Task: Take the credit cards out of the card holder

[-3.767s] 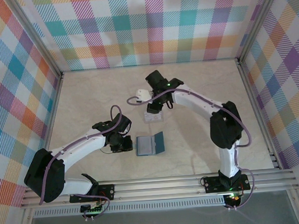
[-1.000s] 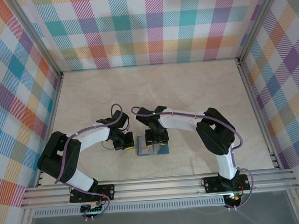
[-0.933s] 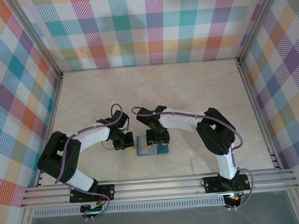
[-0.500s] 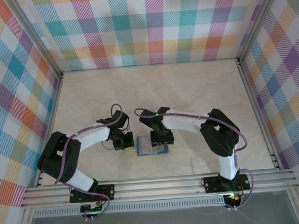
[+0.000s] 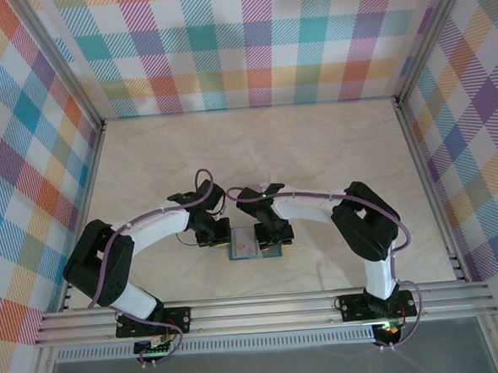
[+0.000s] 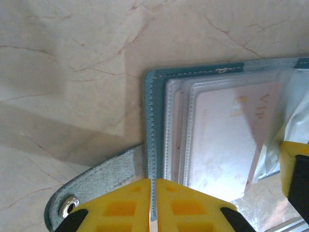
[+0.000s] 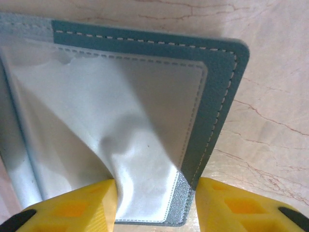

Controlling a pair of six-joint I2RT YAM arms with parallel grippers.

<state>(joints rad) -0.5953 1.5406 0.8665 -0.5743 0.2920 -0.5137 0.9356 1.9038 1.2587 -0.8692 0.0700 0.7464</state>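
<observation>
The left hand (image 6: 153, 188) is nearly shut just over the card holder's edge, beside the snap tab (image 6: 91, 193). The right hand (image 7: 155, 195), fingers apart, straddles the other cover's corner and a lifted clear sleeve (image 7: 111, 125). A pinkish credit card (image 6: 227, 145) sits in the pockets. The holder lies open on the marbled surface (image 5: 314, 149), within plaid walls (image 5: 249, 43).

The card holder (image 5: 255, 253) lies lower centre on the counter (image 5: 314, 149), holding a credit card (image 6: 227, 140), with the left tool (image 5: 222, 237) at its left edge and the right tool (image 5: 274, 236) at its right.
</observation>
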